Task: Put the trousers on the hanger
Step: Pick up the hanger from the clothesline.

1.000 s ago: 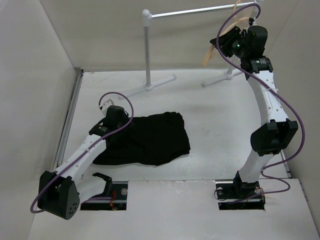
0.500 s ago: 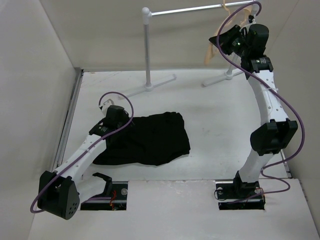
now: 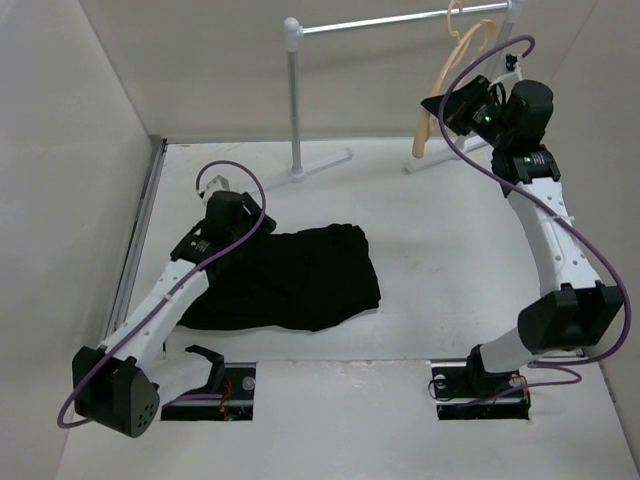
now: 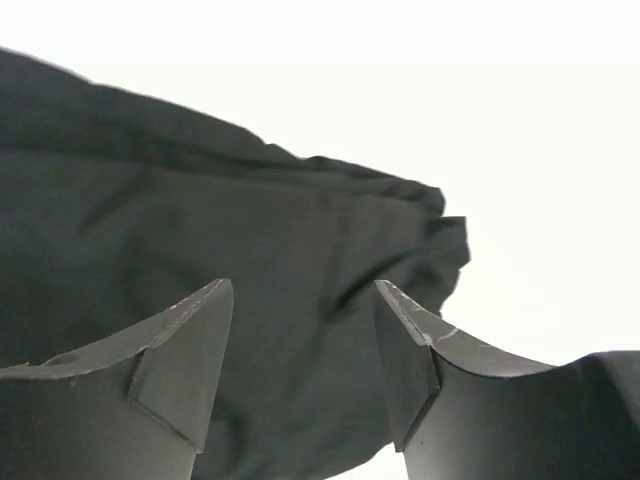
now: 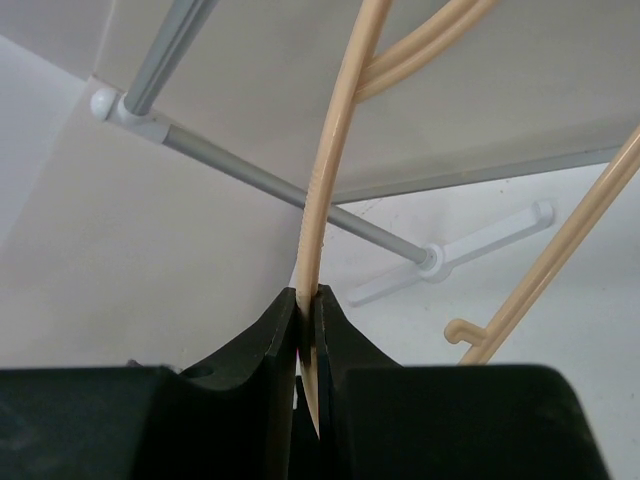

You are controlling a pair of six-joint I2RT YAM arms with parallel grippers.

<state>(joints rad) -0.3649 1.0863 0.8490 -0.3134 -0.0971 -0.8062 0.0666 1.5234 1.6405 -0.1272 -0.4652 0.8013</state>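
The black trousers (image 3: 300, 280) lie crumpled on the table, left of centre. My left gripper (image 3: 243, 224) hovers at their upper left edge. In the left wrist view it (image 4: 305, 330) is open, with the dark trousers (image 4: 250, 230) below and nothing between the fingers. The tan hanger (image 3: 428, 125) hangs at the far right, its hook up at the rail (image 3: 400, 20). My right gripper (image 3: 452, 104) is shut on it. The right wrist view shows the right gripper (image 5: 308, 300) pinching a thin tan arm of the hanger (image 5: 335, 150).
The white-and-grey rail stand has a post (image 3: 293, 100) and feet (image 3: 320, 165) on the far part of the table. Its grey bar (image 5: 250, 170) crosses behind the hanger. White walls enclose the table on the left, the back and the right.
My right gripper has closed on the hanger and drawn back toward the front of the table, swinging the hanger's lower end with it. The left wrist has shifted slightly up and away over the trousers.
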